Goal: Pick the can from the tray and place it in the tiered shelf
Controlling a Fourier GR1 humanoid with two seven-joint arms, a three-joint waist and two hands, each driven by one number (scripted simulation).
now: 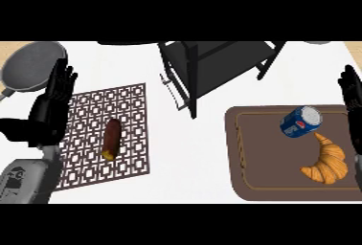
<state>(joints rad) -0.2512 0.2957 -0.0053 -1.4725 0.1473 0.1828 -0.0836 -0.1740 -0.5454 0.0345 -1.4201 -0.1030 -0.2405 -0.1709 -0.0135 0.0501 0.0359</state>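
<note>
Pretty clearly a kitchen: white counter [191,158], frying pan [32,64] at 10 o'clock, croissant [326,160] on a brown tray [268,167] at 4 o'clock, lattice placemat [88,115] at 8 o'clock.

Your robot's black left hand [59,86] stands at the view's left. Its fingers are straight and close together, pointing up and away from the body, and they hold nothing. Beneath it you see the black wrist section [39,122] leading down into the grey left forearm [27,179], which comes in from the lower left corner. Your black right hand [351,91] shows at the far right edge, likewise upright with straight fingers and holding nothing. The edge cuts part of it off, and you can make out little of the arm below it. The two hands are well apart, one at each side.
</note>
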